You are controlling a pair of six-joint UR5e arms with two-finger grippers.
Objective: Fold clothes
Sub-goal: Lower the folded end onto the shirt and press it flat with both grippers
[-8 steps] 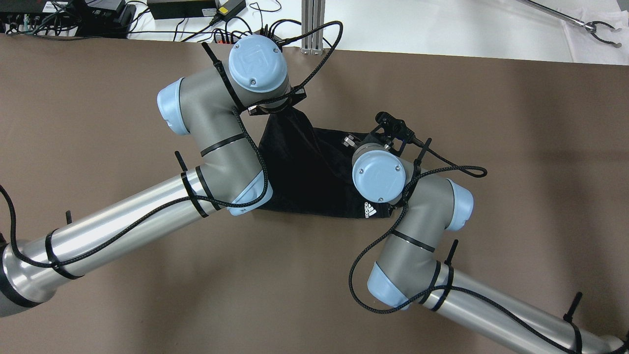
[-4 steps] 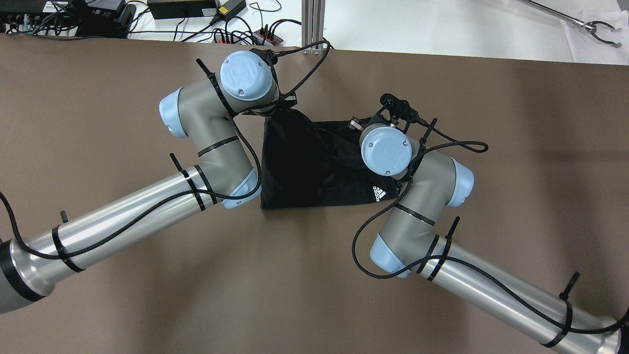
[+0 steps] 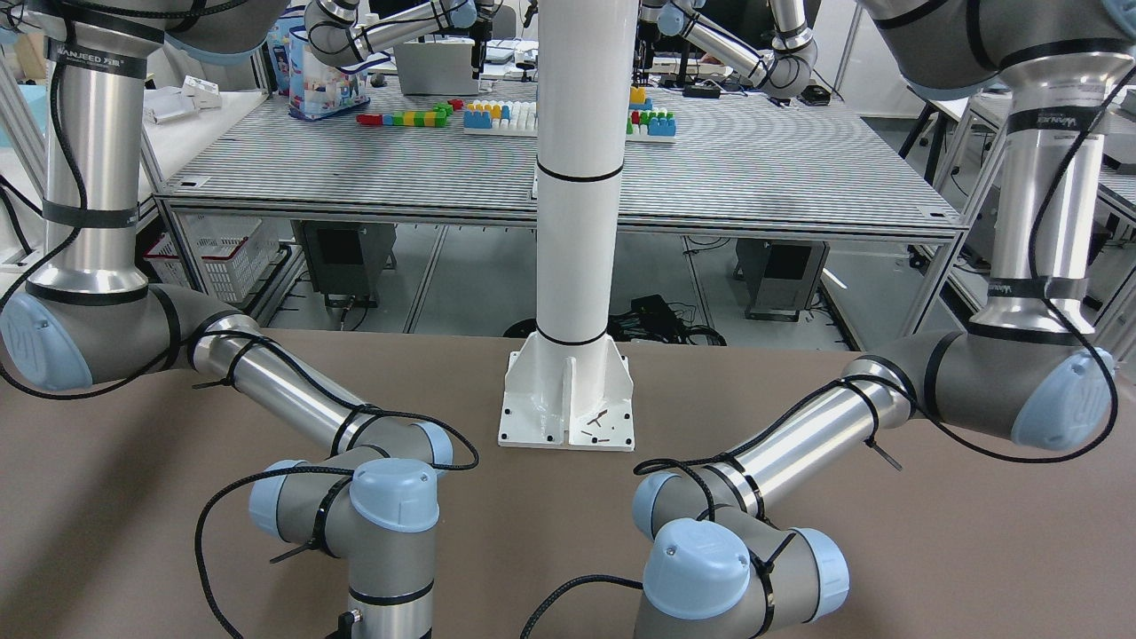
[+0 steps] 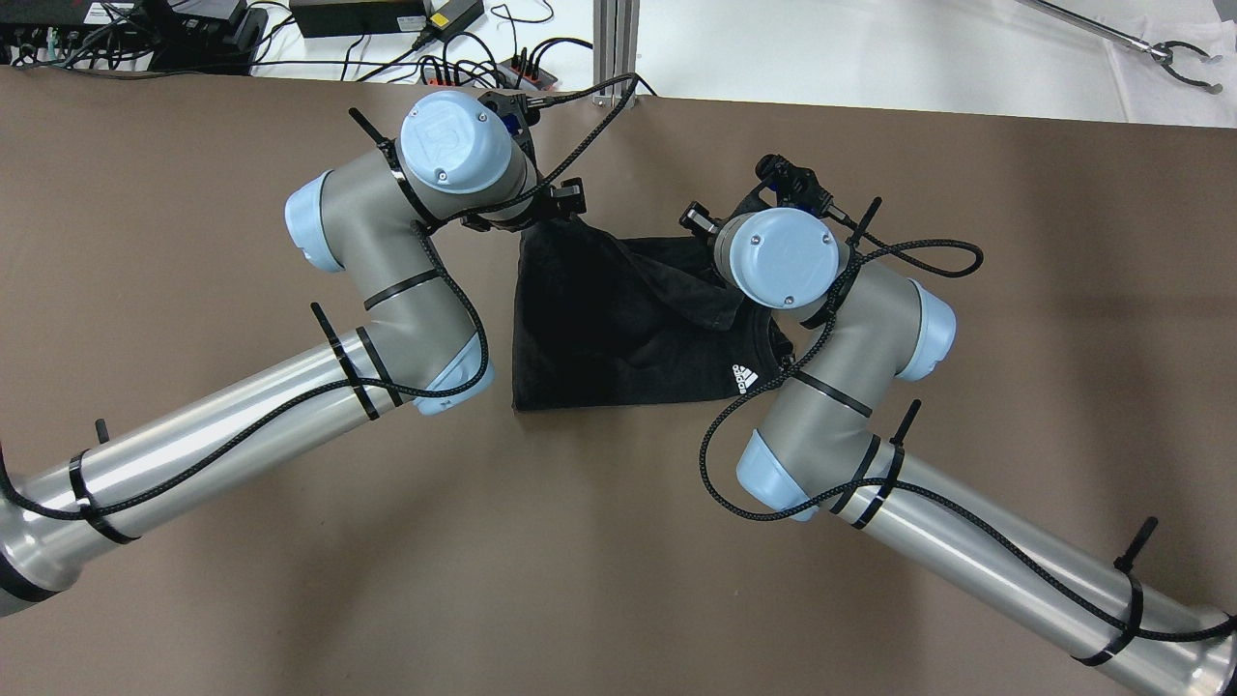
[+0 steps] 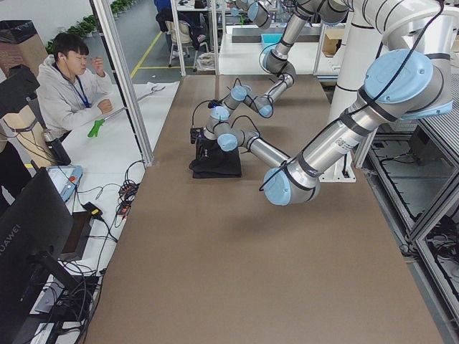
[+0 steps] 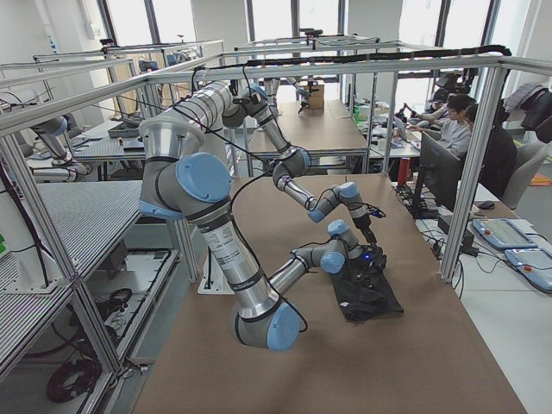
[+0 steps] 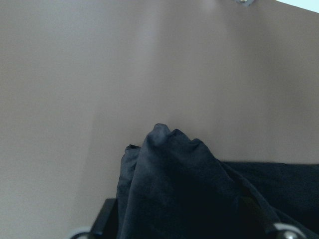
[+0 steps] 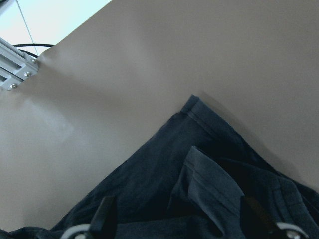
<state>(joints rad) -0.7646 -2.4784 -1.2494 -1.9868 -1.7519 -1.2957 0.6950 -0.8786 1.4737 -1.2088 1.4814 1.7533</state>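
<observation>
A black garment (image 4: 618, 329) with a white logo (image 4: 744, 378) lies partly folded on the brown table (image 4: 1015, 290). My left gripper (image 4: 527, 224) sits under its wrist at the garment's far left corner, opening over bunched black cloth (image 7: 179, 179). My right gripper (image 4: 717, 253) is at the far right corner, opening over the cloth, whose hemmed flap (image 8: 209, 169) lies below it. Both corners are released. The garment also shows in the exterior left view (image 5: 215, 163) and the exterior right view (image 6: 366, 297).
Cables and power boxes (image 4: 358, 14) and an aluminium post (image 4: 617, 48) line the table's far edge. A grabber tool (image 4: 1174, 53) lies at the far right. The white pedestal (image 3: 568, 390) stands behind the arms. An operator (image 5: 68, 93) sits beyond the far edge.
Both grippers have opened and released the cloth. The left wrist also shifted left. The garment's near edge and logo have slid away from the robot.
</observation>
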